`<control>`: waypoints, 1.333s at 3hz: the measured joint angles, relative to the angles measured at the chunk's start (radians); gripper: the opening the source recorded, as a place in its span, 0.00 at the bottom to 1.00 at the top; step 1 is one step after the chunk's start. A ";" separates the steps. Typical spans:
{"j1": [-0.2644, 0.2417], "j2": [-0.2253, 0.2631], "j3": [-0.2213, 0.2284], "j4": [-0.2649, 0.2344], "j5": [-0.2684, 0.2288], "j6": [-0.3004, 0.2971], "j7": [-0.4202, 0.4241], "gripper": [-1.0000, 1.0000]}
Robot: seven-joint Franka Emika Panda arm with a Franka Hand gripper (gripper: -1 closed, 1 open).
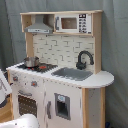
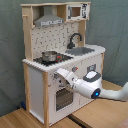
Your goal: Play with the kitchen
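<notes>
The kitchen (image 1: 65, 50) is a white and light-wood toy unit with a grey hood (image 1: 39, 27), a small microwave (image 1: 72, 22), a black faucet (image 1: 84, 59) and a sink (image 1: 72, 74). A metal pot (image 1: 31, 61) stands on its stovetop. In the second exterior view my gripper (image 2: 59, 75) is at the kitchen (image 2: 35, 85) front, just under the counter edge and above the oven door (image 2: 62, 97). Whether it touches the front panel is unclear. In the first exterior view only white arm parts (image 1: 3, 86) show at the left edge.
My white arm (image 2: 95, 89) reaches in from the second exterior view's right, low in front of the cupboard door. The kitchen stands on a wooden floor (image 2: 20, 120) against a grey-green curtain (image 2: 115, 30).
</notes>
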 joint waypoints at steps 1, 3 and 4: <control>0.044 0.000 -0.012 -0.005 -0.001 -0.051 -0.091 1.00; 0.137 0.001 -0.019 -0.047 -0.001 -0.142 -0.278 1.00; 0.185 0.001 -0.019 -0.073 -0.001 -0.170 -0.367 1.00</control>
